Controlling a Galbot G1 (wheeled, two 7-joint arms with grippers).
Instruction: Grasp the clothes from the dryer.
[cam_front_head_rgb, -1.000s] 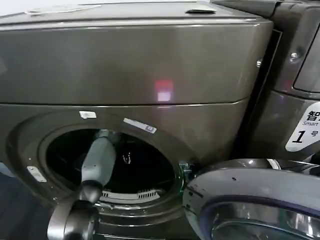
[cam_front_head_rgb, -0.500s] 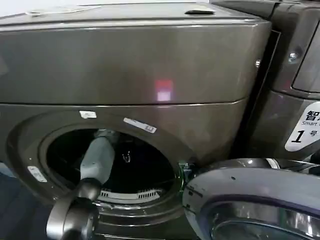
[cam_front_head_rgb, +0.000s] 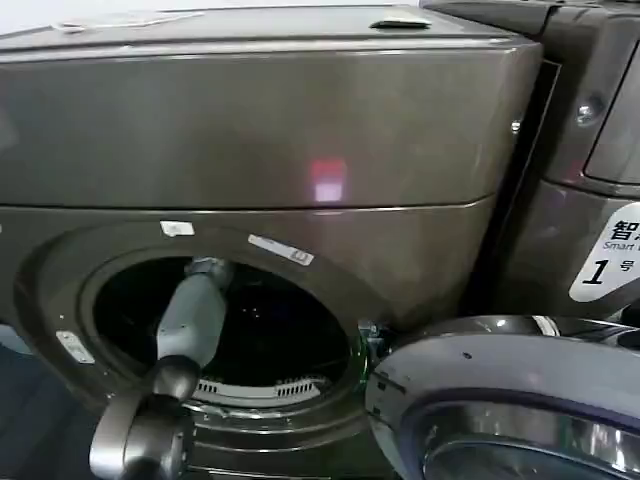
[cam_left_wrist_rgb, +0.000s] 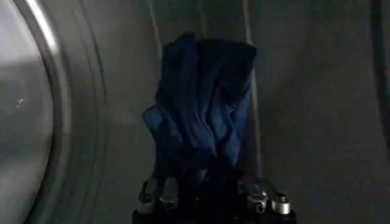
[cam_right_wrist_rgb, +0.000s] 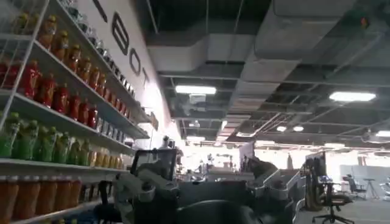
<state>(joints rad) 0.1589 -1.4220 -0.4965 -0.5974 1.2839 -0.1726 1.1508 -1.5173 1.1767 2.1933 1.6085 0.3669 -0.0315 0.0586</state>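
1. since a second ago my left arm (cam_front_head_rgb: 190, 320) has slid slightly toward the left of the drum mouth; little else has changed.
2. that arm reaches up from below through the open porthole of the dryer (cam_front_head_rgb: 250, 180), forearm tilted into the dark drum.
3. in the left wrist view, the left gripper (cam_left_wrist_rgb: 210, 198) is clamped on the clothes (cam_left_wrist_rgb: 204, 103), one dark blue bundle standing above the fingers inside the drum.
4. one door (cam_front_head_rgb: 510, 400) hangs open at the right.

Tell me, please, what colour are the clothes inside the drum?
Dark blue; the clothes show best in the left wrist view.
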